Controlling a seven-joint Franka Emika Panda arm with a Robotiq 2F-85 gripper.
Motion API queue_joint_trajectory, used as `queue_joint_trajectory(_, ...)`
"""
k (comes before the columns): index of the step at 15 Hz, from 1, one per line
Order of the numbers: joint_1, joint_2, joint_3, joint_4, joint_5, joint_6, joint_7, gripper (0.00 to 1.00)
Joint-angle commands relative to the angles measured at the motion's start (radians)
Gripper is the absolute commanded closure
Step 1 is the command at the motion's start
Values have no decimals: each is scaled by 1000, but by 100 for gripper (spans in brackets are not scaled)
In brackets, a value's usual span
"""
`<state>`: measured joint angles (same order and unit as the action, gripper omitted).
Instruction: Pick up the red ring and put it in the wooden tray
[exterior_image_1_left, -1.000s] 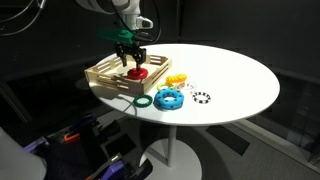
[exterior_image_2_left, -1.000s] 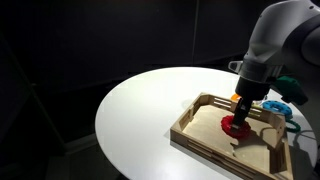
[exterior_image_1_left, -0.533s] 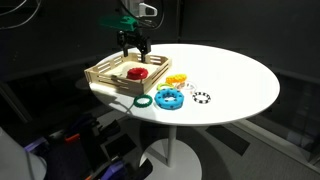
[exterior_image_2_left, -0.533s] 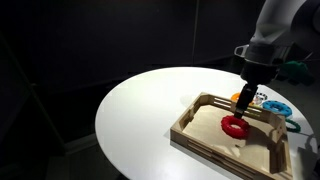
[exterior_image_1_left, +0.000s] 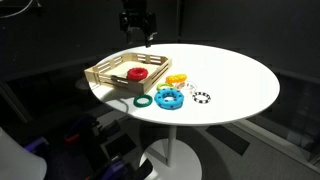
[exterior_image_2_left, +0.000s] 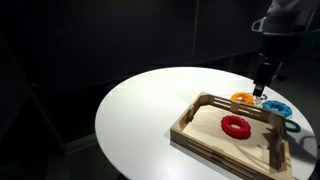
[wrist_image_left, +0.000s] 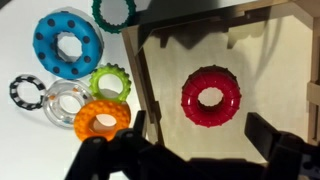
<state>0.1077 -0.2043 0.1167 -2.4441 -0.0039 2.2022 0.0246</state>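
Observation:
The red ring (wrist_image_left: 210, 96) lies flat on the floor of the wooden tray (wrist_image_left: 285, 40), free of the gripper. It also shows inside the tray in both exterior views (exterior_image_1_left: 137, 73) (exterior_image_2_left: 235, 125). The tray (exterior_image_1_left: 103, 75) (exterior_image_2_left: 195, 127) stands on the round white table. My gripper (exterior_image_1_left: 146, 38) (exterior_image_2_left: 261, 88) is raised well above the tray, open and empty. In the wrist view its dark fingers frame the bottom of the picture (wrist_image_left: 185, 150), with the ring below and between them.
Beside the tray lie a blue spotted ring (wrist_image_left: 67, 45), a green ring (wrist_image_left: 114, 12), a yellow-green ring (wrist_image_left: 110, 84), an orange ring (wrist_image_left: 101, 120), a clear ring (wrist_image_left: 64, 103) and a black-and-white ring (wrist_image_left: 27, 92). The white table (exterior_image_1_left: 230, 70) drops off on all sides.
The gripper has let go of the red ring in the tray and risen up and sideways, well above it. The ring stays where it was left.

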Motion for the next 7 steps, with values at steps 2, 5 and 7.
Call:
queue_joint_trajectory(2,-34,-66,-1,46,-72,-110,84,0)
queue_joint_trajectory(5,-29,-62,-5,35,-52,-88,57,0)
queue_joint_trajectory(7,-30,-69,-5,38,-52,-92,60,0)
